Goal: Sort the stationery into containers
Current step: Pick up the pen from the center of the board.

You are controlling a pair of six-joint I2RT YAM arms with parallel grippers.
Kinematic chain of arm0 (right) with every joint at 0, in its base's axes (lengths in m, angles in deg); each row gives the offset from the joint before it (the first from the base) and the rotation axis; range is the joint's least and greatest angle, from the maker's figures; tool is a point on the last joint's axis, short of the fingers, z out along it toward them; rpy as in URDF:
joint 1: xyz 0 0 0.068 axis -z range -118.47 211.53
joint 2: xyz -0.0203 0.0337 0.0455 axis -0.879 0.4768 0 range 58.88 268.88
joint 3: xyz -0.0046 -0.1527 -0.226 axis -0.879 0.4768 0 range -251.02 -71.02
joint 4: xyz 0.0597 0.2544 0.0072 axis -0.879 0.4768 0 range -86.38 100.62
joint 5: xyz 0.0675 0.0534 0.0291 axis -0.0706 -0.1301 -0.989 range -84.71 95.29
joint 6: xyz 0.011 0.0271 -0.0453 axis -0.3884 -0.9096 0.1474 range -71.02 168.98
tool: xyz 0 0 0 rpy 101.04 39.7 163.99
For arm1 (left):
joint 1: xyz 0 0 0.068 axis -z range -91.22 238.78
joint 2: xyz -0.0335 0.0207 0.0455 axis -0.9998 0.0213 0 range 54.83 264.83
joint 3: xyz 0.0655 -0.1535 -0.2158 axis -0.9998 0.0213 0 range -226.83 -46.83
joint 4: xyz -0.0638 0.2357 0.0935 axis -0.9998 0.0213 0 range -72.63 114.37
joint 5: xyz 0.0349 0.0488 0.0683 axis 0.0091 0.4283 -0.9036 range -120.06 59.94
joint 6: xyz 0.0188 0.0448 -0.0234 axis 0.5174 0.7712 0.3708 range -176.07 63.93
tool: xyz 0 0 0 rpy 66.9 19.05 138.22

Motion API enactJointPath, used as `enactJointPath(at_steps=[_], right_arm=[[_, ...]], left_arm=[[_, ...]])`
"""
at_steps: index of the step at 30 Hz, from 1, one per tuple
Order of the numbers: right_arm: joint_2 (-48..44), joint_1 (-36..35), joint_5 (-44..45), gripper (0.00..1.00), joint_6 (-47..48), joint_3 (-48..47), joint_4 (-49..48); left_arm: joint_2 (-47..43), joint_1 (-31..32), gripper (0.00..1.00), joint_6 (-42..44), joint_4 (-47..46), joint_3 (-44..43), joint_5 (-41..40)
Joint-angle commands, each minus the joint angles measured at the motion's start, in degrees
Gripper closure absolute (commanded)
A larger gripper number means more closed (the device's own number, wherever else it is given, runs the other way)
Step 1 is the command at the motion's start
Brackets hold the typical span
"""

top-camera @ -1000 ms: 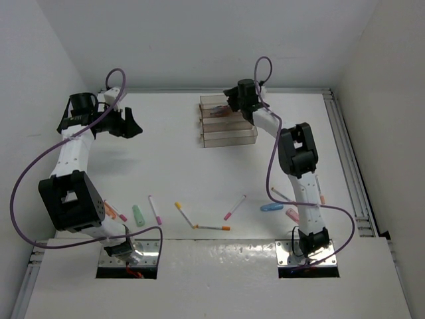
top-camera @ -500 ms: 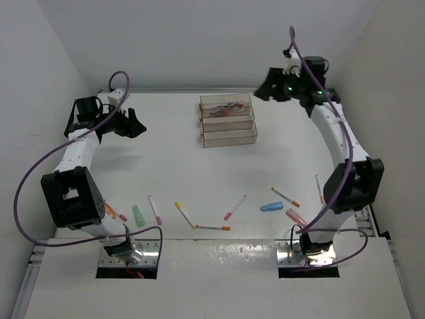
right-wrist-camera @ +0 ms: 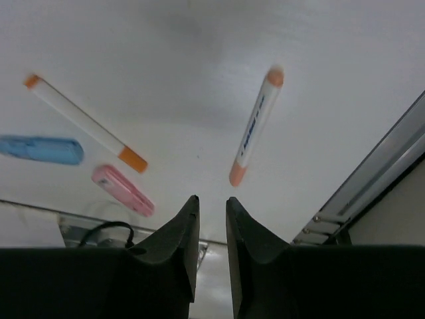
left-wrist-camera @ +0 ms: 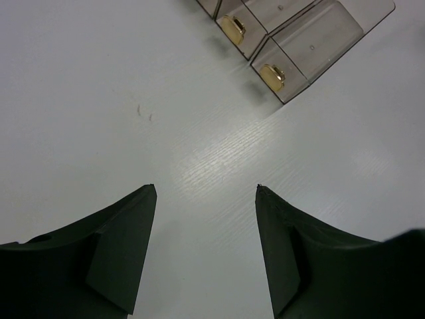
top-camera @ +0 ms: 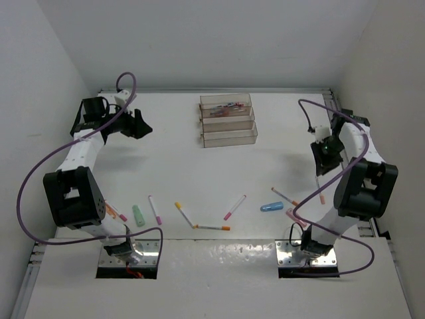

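Three clear trays (top-camera: 228,119) stand stepped at the back middle, and the rearmost holds a few pink and red items (top-camera: 226,105). Pens and stubby pieces lie along the front: an orange-capped pen (top-camera: 285,197), a blue piece (top-camera: 271,207), a pink piece (top-camera: 292,214), a pink-tipped pen (top-camera: 235,207), a green piece (top-camera: 138,214). My right gripper (top-camera: 320,169) hovers at the right with its jaws a narrow gap apart and empty (right-wrist-camera: 212,198), just short of an orange-ended pen (right-wrist-camera: 255,126). My left gripper (top-camera: 141,124) is wide open and empty (left-wrist-camera: 206,189), left of the trays (left-wrist-camera: 312,40).
A yellow-tipped pen (top-camera: 184,213), an orange-tipped pen (top-camera: 212,227) and a pink pen (top-camera: 154,209) lie front centre. More items (top-camera: 114,212) lie by the left arm's base. A metal rail (top-camera: 348,166) runs along the table's right edge. White walls enclose the table.
My right arm left the trays, swung out to the back right, then came down over the pens at the right. My left gripper shifted slightly towards the trays.
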Motion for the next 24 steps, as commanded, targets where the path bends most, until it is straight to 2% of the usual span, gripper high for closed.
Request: enactJointPath(at_steps=[1,4,10,24], right_arm=[[-0.2,1.1,6.5,0.78,6.6,2.6,2.8],[0.6,1.3,8.1,0.79,6.3,4.3,0.3],[3.1,1.4,9.0,0.67,6.3,7.1,-3.3],[9.3,2.0,10.1,0.68,4.7,8.9,-10.6]], left_arm=[[-1.1,0.9,0.33,-0.4,-2.7,-0.7,1.7],[-1.3,0.9,0.33,-0.4,-2.9,-0.7,1.5],[-1.8,0.9,0.33,-0.3,-2.7,0.1,1.1],[-2.1,0.8,0.33,-0.9,-2.6,0.6,0.1]])
